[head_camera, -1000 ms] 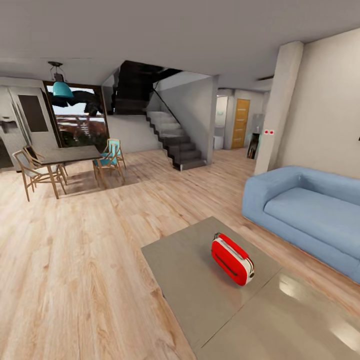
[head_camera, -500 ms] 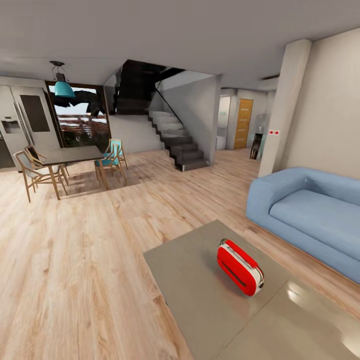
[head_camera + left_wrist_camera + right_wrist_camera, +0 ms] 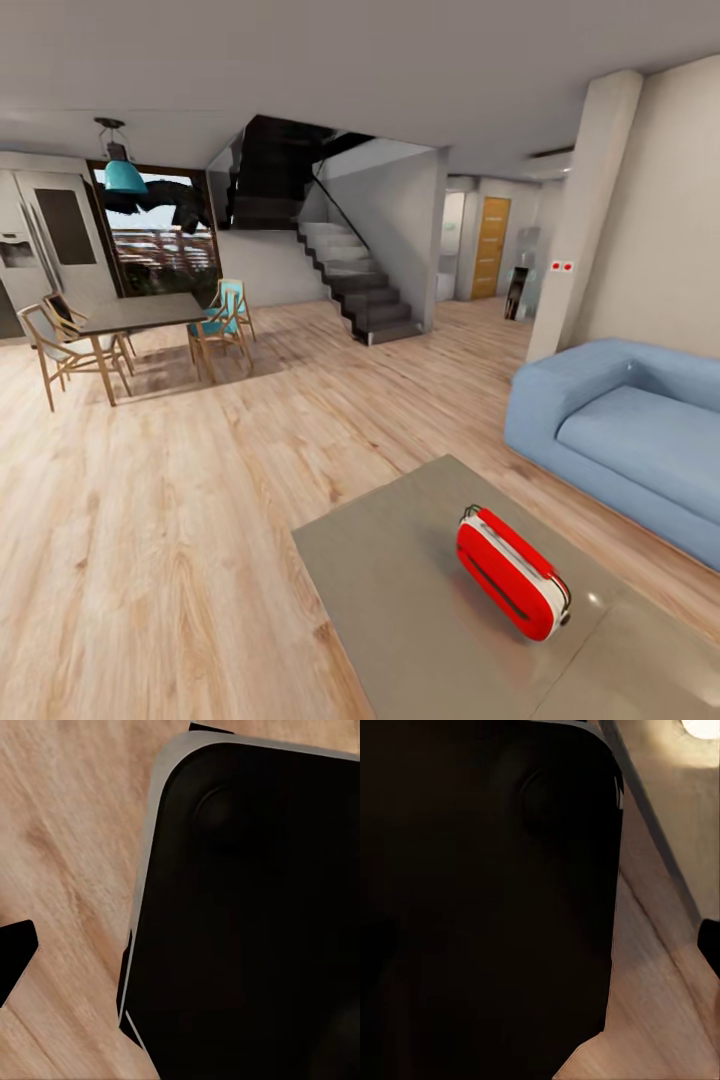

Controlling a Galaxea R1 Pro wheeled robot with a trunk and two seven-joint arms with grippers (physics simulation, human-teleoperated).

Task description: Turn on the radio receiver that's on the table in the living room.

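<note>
The red radio receiver [image 3: 512,572] with its white band and dark slot lies on the glossy grey-taupe table [image 3: 400,590], near the table's right part in the head view. Around it is the living room, with a light wood plank floor [image 3: 200,480] and a blue sofa [image 3: 625,440] to the right. In the left wrist view a dark fingertip [image 3: 15,956] pokes in over the wood floor beside a large black robot part [image 3: 255,915]. The right wrist view has another dark fingertip [image 3: 711,945] at its edge. Neither view lets me judge the jaws.
A dining table [image 3: 140,312] with wooden and teal chairs stands at the far left under a teal lamp [image 3: 125,177]. Dark stairs [image 3: 360,285] rise at the back centre. A pillar [image 3: 590,210] stands behind the sofa. Open floor lies between me and the dining area.
The whole head picture has shifted, so the camera has moved. The radio now sits lower, further right and larger in the picture. It has not moved on the table.
</note>
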